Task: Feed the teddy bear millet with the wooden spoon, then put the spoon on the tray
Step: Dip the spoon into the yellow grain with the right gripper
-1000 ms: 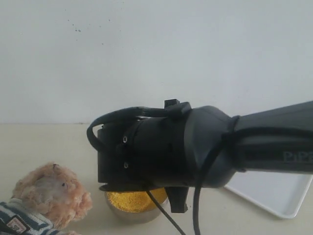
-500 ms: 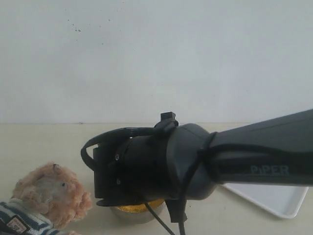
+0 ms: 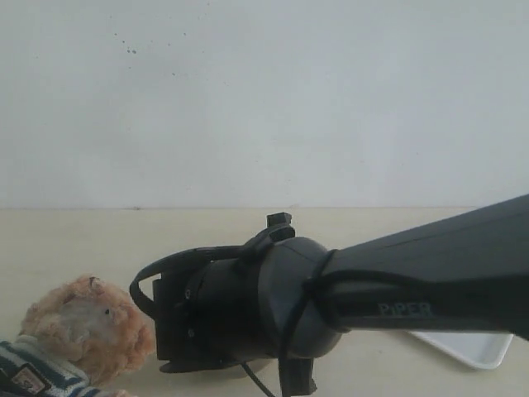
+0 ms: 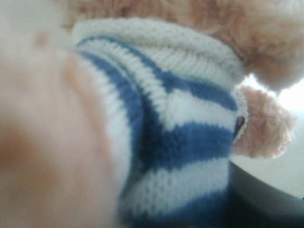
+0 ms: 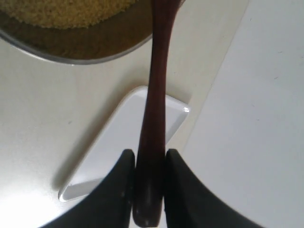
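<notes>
A plain, pale grey-white wall [image 3: 331,99] fills the upper half of the exterior view. It is bare except for a few tiny dark specks [image 3: 131,50] near its upper left. The wall meets a cream-coloured surface [image 3: 74,240] along a straight, level line. The light is soft and even, and shadows on the surface are faint in the right wrist view.

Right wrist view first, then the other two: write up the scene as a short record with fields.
right gripper: shut on the spoon's handle
spoon: handle crosses the bowl's rim; its head is out of frame
millet: in the bowl
tray: flat on the table, apart from the bowl
bear: at the exterior view's lower left; its striped shirt fills the left wrist view
left gripper: partly in view
</notes>
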You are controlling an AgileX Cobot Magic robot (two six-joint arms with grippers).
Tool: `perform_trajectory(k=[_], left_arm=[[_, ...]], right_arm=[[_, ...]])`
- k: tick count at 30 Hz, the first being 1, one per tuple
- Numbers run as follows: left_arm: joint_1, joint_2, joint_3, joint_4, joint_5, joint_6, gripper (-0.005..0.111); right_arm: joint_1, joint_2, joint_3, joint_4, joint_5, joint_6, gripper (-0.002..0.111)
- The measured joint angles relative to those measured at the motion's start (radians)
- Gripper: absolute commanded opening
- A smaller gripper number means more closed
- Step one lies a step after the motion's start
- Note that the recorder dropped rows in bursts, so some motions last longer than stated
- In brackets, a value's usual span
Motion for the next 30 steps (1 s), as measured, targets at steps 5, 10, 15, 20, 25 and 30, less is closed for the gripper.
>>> perform_trajectory(k=[5, 10, 15, 20, 25, 30], left_arm=[[0.000, 0.000, 0.000, 0.000, 0.000, 0.000, 0.006], [0.000, 0.000, 0.000, 0.000, 0.000, 0.000, 0.006], [0.000, 0.000, 0.000, 0.000, 0.000, 0.000, 0.006], [0.000, 0.000, 0.000, 0.000, 0.000, 0.000, 0.006], [0.000, 0.000, 0.000, 0.000, 0.000, 0.000, 0.006], [0.000, 0.000, 0.000, 0.000, 0.000, 0.000, 0.006]], right_arm=[[0.000, 0.021, 0.000, 0.000, 0.000, 0.004, 0.001], [0.003, 0.025, -0.002, 0.010, 0.000, 0.008, 0.001], [0.009, 0.025, -0.002, 0.090, 0.000, 0.008, 0.001], [0.011, 0.025, -0.011, 0.115, 0.002, 0.010, 0.001], [0.011, 0.025, -0.032, 0.149, 0.006, 0.017, 0.001], [0.002, 0.025, -0.053, 0.192, 0.006, 0.043, 0.001]])
